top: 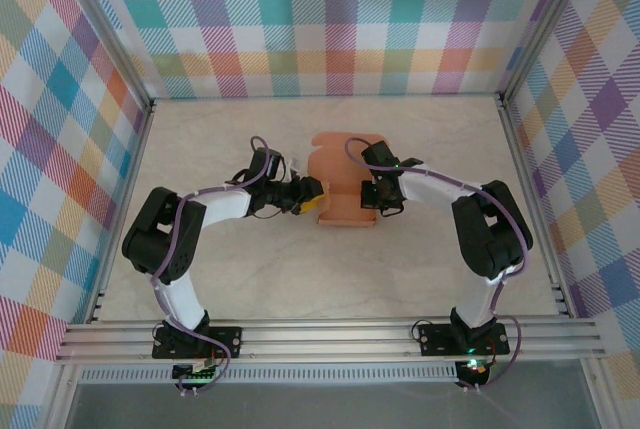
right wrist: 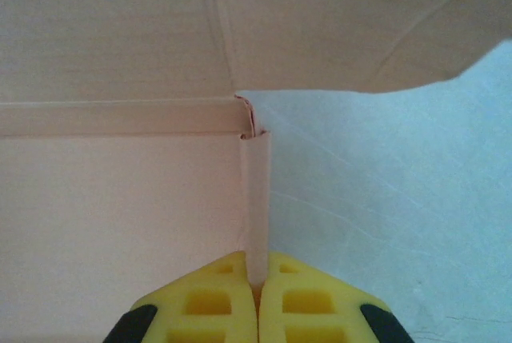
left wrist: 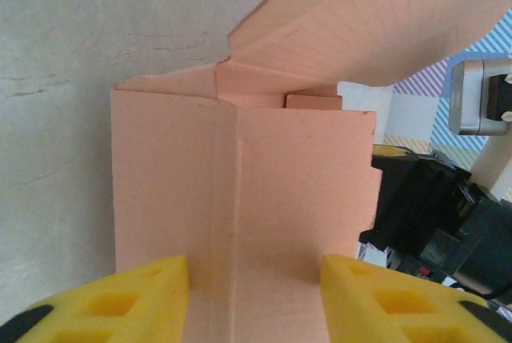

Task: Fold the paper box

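Table: pale, faintly veined surface, enclosed on three sides. Far wall, left wall and right wall: cloth in a multicoloured check of teal, orange, purple and yellow. Two slanting aluminium posts, left and right, mark the far corners. Grooved aluminium rails run along the table's near edge, with a grey strip nearer.

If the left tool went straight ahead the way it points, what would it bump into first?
The paper box. Its orange wall stands right in front of the left tool, across the gap between its open jaws, so it would hit that first. Exactly how near it is, is hard to judge.
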Robot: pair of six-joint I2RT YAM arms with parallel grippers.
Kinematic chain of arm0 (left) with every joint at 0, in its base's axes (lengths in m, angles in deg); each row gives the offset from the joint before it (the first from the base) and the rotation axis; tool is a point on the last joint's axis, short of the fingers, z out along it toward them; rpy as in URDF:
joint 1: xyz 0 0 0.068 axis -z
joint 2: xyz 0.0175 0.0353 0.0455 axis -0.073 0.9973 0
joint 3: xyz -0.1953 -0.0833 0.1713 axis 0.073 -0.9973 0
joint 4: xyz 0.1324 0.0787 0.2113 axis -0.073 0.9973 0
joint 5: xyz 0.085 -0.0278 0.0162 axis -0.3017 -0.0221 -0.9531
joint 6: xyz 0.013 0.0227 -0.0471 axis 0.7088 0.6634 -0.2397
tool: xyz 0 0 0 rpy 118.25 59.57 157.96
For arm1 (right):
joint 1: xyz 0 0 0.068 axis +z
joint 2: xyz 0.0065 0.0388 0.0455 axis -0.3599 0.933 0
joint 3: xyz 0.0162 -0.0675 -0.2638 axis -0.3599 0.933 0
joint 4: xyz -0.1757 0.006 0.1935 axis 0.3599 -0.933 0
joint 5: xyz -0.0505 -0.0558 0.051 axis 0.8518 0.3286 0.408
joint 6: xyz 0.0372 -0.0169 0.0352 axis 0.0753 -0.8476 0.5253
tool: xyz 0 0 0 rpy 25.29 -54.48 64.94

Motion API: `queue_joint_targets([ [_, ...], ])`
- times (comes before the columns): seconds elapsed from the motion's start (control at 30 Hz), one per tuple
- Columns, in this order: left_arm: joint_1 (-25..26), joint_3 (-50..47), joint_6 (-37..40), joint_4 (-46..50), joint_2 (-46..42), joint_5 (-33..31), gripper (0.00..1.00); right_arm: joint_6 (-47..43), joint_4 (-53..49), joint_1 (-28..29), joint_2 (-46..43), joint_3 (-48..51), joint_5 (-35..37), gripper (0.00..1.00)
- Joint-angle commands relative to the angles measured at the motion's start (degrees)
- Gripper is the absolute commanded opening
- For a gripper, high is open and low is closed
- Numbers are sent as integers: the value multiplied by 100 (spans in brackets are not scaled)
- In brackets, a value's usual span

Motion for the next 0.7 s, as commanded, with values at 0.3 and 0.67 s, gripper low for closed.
queue_joint_targets([
  [0.3, 93, -130, 300, 233, 166, -142, 43, 122, -44, 35, 117, -107, -186, 3],
  [0.67, 93, -203, 940, 958, -135, -442, 46, 136, -63, 34, 65, -98, -169, 3],
])
